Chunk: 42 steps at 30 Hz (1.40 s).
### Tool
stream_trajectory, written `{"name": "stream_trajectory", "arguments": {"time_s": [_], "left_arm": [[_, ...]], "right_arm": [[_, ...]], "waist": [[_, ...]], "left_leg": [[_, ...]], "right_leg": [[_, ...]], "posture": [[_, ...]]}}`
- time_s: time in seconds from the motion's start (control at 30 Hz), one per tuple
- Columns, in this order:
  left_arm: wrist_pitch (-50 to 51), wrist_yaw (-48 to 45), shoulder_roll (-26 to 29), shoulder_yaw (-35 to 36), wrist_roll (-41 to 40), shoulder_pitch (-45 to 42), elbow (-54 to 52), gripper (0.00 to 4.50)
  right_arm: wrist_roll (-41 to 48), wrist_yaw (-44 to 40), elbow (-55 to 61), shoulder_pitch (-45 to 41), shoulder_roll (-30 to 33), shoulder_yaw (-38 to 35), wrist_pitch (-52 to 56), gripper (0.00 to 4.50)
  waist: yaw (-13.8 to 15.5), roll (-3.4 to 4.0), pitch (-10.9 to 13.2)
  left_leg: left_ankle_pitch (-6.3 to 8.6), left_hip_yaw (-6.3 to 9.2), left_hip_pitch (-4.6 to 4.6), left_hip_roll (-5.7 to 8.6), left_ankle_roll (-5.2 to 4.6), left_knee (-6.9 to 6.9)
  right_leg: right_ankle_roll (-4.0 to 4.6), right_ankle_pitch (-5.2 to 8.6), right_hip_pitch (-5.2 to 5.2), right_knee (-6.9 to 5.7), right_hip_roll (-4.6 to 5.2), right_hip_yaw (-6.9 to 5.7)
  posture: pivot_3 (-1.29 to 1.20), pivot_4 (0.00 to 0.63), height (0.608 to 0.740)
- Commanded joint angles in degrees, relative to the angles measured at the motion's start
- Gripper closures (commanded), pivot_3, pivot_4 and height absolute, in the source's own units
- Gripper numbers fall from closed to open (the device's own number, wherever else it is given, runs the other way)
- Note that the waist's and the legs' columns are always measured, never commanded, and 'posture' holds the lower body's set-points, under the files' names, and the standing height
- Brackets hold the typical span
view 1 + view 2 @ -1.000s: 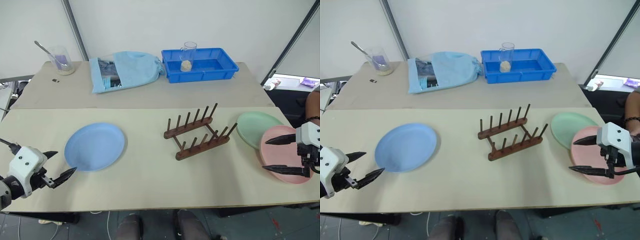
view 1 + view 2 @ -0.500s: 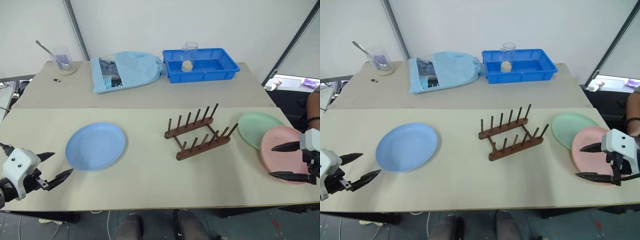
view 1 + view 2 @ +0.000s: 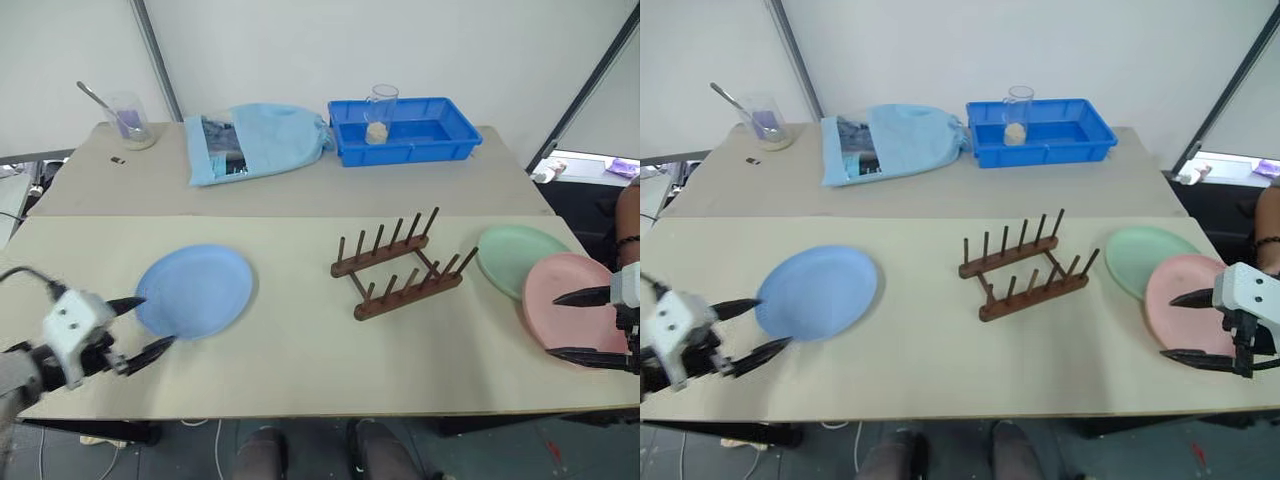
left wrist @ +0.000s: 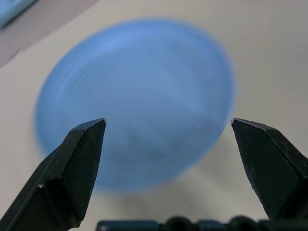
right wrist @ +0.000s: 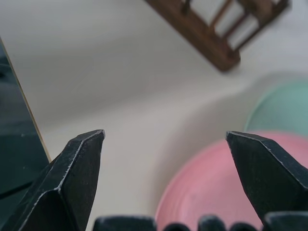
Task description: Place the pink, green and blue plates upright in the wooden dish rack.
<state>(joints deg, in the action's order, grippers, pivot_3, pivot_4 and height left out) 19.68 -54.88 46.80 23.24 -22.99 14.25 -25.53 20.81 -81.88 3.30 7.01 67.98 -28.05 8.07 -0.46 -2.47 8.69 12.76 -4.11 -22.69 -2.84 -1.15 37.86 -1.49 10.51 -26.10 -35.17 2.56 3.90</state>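
Note:
The light blue plate [image 3: 195, 290] lies flat on the left of the near table. My left gripper [image 3: 152, 324] is open at its near-left rim, fingertips just short of the edge; the plate [image 4: 134, 96] also lies ahead between the fingers [image 4: 82, 159]. The wooden dish rack [image 3: 397, 265] stands with nothing in it at mid-table. On the right the pink plate [image 3: 570, 300] overlaps the mint green plate [image 3: 515, 255]. My right gripper [image 3: 553, 324] hangs open over the pink plate's near part, holding nothing; the pink plate [image 5: 216, 187] sits just past its tips.
On the back table stand a deep blue tray [image 3: 440, 140] with a glass cup [image 3: 378, 108], a light blue cloth bag [image 3: 255, 140] and a beaker with a spoon [image 3: 125, 120]. The table's front edge runs just below both grippers.
My left gripper has swung right, up to the blue plate's near-left rim. The right gripper has drawn back slightly toward the right edge. Plates and rack have not moved.

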Motion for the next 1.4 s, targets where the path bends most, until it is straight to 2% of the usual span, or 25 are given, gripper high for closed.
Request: {"name": "stream_trajectory", "arguments": {"time_s": [0.03, 0.17, 0.27, 0.4, 0.6, 0.83, 0.93, 1.07, 1.13, 1.23, 1.4], "left_arm": [[4.03, 4.2, -2.55, -8.83, -0.33, -6.26, -4.19, 0.0], [7.5, 8.61, -8.66, -21.7, 2.69, -14.77, -4.39, 0.0], [5.94, 11.5, -14.87, -30.96, 7.23, -20.1, -0.57, 0.0], [3.42, 15.32, -23.73, -38.42, 11.39, -25.28, 7.59, 0.0], [-3.72, 17.04, -31.01, -43.59, 16.19, -29.66, 19.42, 0.0], [-10.2, 20.76, -38.36, -46.4, 20.92, -33.07, 30.74, 0.0], [-11.49, 22.37, -40.46, -46.1, 22.1, -33.87, 33.82, 0.86], [-12.3, 21.07, -40.13, -45.89, 22.27, -33.74, 34.3, 2.77], [-12.52, 19.79, -39.12, -45.41, 21.83, -33.71, 34.01, 3.58], [-12.31, 16.21, -36.94, -44.57, 20.43, -34.12, 32.94, 3.62], [-12.41, 2.8, -30.12, -43.72, 14.87, -36.59, 31.2, 3.62]], "right_arm": [[3.78, 2.13, 9.31, 1.97, -1.45, -4.92, 5.5, 0.03], [8.78, 6.75, 21.18, 4.12, -4.06, -8.39, 14.94, 0.03], [11.55, 10.51, 28.46, 6.19, -5.62, -10.53, 21.94, 0.03], [12.09, 12.8, 33.97, 9.8, -7.02, -13.09, 26.64, 0.03], [12.33, 13.11, 36.81, 13.1, -8.44, -16.35, 28.7, 0.03], [12.79, 13.35, 38.27, 15.12, -9.74, -17.6, 28.97, 0.03], [12.81, 13.32, 38.78, 15.87, -10.14, -18.0, 28.89, 0.0], [12.79, 13.37, 39.16, 16.68, -10.73, -18.5, 28.58, 0.0], [12.62, 13.35, 39.19, 17.08, -11.08, -18.65, 28.26, 0.0], [12.36, 13.44, 39.37, 17.59, -11.65, -18.66, 27.86, 0.0], [12.05, 13.08, 39.48, 19.03, -12.48, -19.11, 27.25, 0.0]], "waist": [[0.09, 0.01, -0.01], [0.21, 0.0, -0.01], [0.24, -0.06, -0.02], [0.44, -0.11, 0.01], [0.06, -0.12, 0.01], [-0.16, -0.14, 0.02], [-0.2, -0.14, 0.02], [-0.22, -0.14, 0.02], [-0.27, -0.14, 0.03], [-0.37, -0.14, 0.02], [-0.34, -0.11, 0.01]], "left_leg": [[-0.01, 0.01, 0.02, 0.0, -0.01, 0.0], [-0.02, 0.08, 0.03, 0.05, -0.02, 0.01], [-0.02, 0.13, 0.04, 0.11, -0.03, 0.04], [-0.02, 0.25, 0.34, 0.18, -0.03, 0.1], [-0.01, 0.46, 0.4, 0.28, -0.03, 0.37], [-0.01, 0.6, 0.36, 0.37, -0.03, 0.48], [-0.01, 0.63, 0.35, 0.38, -0.03, 0.48], [-0.01, 0.71, 0.35, 0.42, -0.03, 0.47], [-0.01, 0.7, 0.35, 0.42, -0.02, 0.47], [-0.01, 0.73, 0.36, 0.42, -0.02, 0.47], [0.02, 0.77, 0.34, 0.37, 0.03, 0.45]], "right_leg": [[-0.02, -0.01, 0.04, -0.03, -0.01, 0.0], [-0.09, -0.05, 0.08, -0.11, -0.07, 0.03], [-0.15, -0.09, 0.18, -0.11, -0.09, 0.09], [-0.18, -0.09, 0.71, 0.07, -0.09, 0.08], [-0.23, -0.1, 0.96, 0.14, -0.09, 0.09], [-0.26, -0.11, 1.03, 0.15, -0.09, 0.08], [-0.28, -0.12, 1.04, 0.15, -0.09, 0.08], [-0.29, -0.11, 1.06, 0.15, -0.09, 0.07], [-0.29, -0.11, 1.06, 0.17, -0.08, 0.08], [-0.3, -0.11, 1.06, 0.15, -0.09, 0.07], [-0.28, -0.1, 0.98, 0.14, -0.13, 0.01]], "posture": [[0.0, 0.15, 0.737], [0.0, 0.15, 0.737], [0.0, 0.15, 0.737], [0.0, 0.15, 0.737], [0.0, 0.15, 0.737], [0.0, 0.15, 0.737], [0.0, 0.15, 0.737], [0.0, 0.15, 0.737], [0.0, 0.15, 0.737], [0.0, 0.15, 0.737], [0.0, 0.15, 0.737]]}}
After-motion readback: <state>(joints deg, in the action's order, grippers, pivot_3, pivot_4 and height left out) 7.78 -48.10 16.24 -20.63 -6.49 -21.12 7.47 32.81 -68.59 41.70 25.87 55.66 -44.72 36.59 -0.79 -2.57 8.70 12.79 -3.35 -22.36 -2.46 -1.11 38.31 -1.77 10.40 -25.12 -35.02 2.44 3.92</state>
